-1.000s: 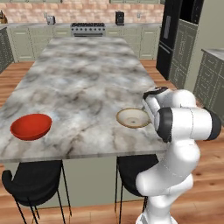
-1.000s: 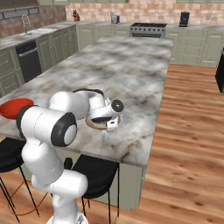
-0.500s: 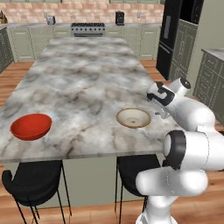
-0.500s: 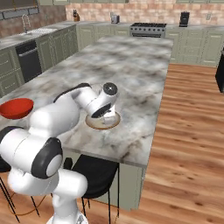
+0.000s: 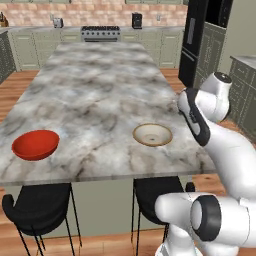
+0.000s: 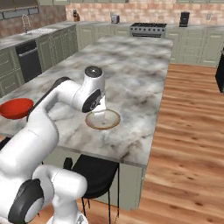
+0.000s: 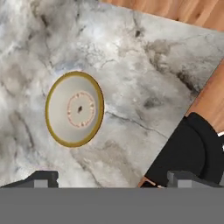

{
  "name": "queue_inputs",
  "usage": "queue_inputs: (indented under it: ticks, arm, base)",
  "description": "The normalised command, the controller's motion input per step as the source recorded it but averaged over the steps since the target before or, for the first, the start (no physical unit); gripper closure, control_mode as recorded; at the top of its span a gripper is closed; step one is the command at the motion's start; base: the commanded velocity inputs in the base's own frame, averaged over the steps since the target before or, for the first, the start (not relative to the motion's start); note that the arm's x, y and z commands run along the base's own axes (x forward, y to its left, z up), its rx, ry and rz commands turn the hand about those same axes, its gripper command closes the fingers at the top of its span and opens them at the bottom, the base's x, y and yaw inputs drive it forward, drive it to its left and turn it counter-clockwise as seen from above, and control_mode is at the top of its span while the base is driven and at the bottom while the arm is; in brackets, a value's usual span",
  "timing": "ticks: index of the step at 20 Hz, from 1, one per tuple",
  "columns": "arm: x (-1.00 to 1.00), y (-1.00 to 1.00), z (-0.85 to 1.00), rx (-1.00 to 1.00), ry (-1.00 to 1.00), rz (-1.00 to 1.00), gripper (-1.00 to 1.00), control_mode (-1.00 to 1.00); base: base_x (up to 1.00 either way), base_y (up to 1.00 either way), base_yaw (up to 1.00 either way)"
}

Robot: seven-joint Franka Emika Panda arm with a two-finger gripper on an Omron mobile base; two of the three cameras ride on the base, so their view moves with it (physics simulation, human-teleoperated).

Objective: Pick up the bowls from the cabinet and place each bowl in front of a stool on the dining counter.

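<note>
Now the wide shallow cream bowl with a brownish rim (image 7: 75,109) sits upright on the grey-white veined marble counter (image 7: 131,65), below the claw (image 7: 111,180) and clear of it; in the hand view it lies ahead of the 2 dark fingertips (image 7: 41,179), offset toward the one at that view's left. The claw is spread fully wide and has hold of nothing, its tips well apart with bare marble between them.

From the left base view the cream bowl (image 5: 152,134) rests near the counter's (image 5: 100,90) near edge, just in front of a black padded stool (image 5: 157,192) tucked under the overhang. That same stool (image 7: 188,151) shows past the counter edge, by the claw's other fingertip. In the right base view the white arm crosses above the bowl (image 6: 103,119) and hides part of its rim.

Well off to the side of the claw, the glossy red shallow bowl (image 5: 35,144) stands on the same counter edge, above a 2nd black stool (image 5: 37,207). Far beyond, a steel range (image 5: 100,33) sits among sage-green base cabinets (image 5: 165,47).
</note>
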Motion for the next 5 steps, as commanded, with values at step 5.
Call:
queue_inputs:
  ticks: [5]
  arm:
    - [-1.0, 0.0, 0.46, 0.0, 0.17, 0.0, -1.0, -1.0]
  base:
    - [0.0, 0.0, 0.0]
